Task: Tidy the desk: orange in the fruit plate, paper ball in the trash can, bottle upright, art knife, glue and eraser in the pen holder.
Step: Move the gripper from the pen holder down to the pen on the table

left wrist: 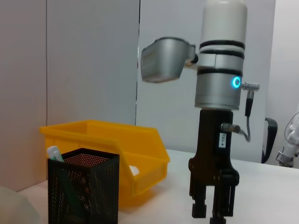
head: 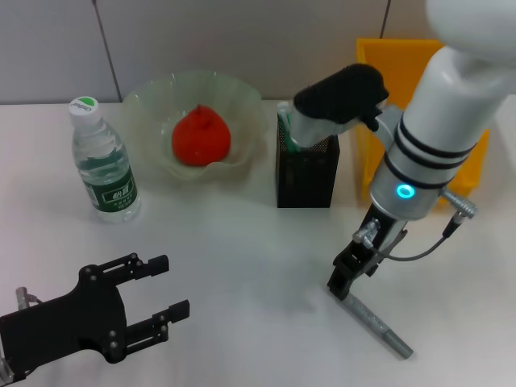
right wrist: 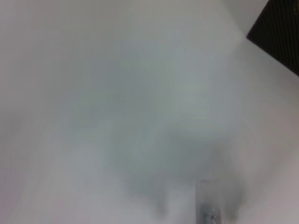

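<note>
The grey art knife (head: 377, 324) lies flat on the table at the front right. My right gripper (head: 345, 280) points straight down onto the knife's far end, its fingers (left wrist: 200, 205) almost together around it. The orange (head: 201, 135) lies in the fruit plate (head: 149, 101). The bottle (head: 105, 165) stands upright at the left. The black mesh pen holder (head: 306, 173) holds a white-and-green glue stick (head: 286, 129). The yellow trash can (head: 379, 89) stands behind my right arm, with a white lump (left wrist: 133, 170) in its mouth. The eraser is out of view. My left gripper (head: 173, 285) is open and empty at the front left.
The pen holder (left wrist: 84, 191) stands close to the left of the trash can (left wrist: 117, 144). My right forearm reaches in front of the trash can. A grey wall runs behind the table.
</note>
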`<state>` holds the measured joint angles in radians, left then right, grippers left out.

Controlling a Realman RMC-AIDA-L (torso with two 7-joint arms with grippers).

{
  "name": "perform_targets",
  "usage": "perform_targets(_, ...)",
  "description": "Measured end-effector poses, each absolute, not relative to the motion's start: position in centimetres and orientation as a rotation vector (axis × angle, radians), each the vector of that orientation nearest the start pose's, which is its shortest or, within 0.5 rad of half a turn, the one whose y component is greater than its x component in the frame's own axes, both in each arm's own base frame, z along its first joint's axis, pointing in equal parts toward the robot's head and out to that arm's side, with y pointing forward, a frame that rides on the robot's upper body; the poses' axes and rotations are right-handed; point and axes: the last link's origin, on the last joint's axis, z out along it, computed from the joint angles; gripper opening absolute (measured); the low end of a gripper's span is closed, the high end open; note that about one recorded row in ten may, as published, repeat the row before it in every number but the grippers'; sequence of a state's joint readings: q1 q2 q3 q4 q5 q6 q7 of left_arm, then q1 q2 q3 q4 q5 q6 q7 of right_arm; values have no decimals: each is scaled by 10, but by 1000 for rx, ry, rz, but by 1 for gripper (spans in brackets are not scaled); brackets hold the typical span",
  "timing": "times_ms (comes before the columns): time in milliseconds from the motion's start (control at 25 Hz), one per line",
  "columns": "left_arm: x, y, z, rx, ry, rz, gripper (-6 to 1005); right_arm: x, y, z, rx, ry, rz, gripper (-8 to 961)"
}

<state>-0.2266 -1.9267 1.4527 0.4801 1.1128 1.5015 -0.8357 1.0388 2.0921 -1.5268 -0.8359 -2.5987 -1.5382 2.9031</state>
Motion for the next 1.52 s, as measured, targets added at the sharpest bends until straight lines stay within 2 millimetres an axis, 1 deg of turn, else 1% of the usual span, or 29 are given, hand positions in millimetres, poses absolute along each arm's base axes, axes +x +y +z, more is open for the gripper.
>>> perform_targets(160, -310, 247, -9, -2601, -309, -869, 664, 133, 378, -73, -2492, 1173, -852, 534)
perform_targets(520, -310, 247, -10, -2599, -313, -870, 664, 139, 377, -80, -2488, 1197, -858, 531)
perform_targets(840, -310, 247, -10, -2587, -317, -872, 665, 141, 377, -83, -2488, 1179, -863, 376)
perform_targets(1000, -310, 247, -10, -2587, -317, -873, 665, 141, 376, -88, -2499, 1173, -848, 375)
perform_targets(1520, -311, 248, -9, -2577, -320, -875, 666, 143, 378, -91, -2485, 1168, -865, 363)
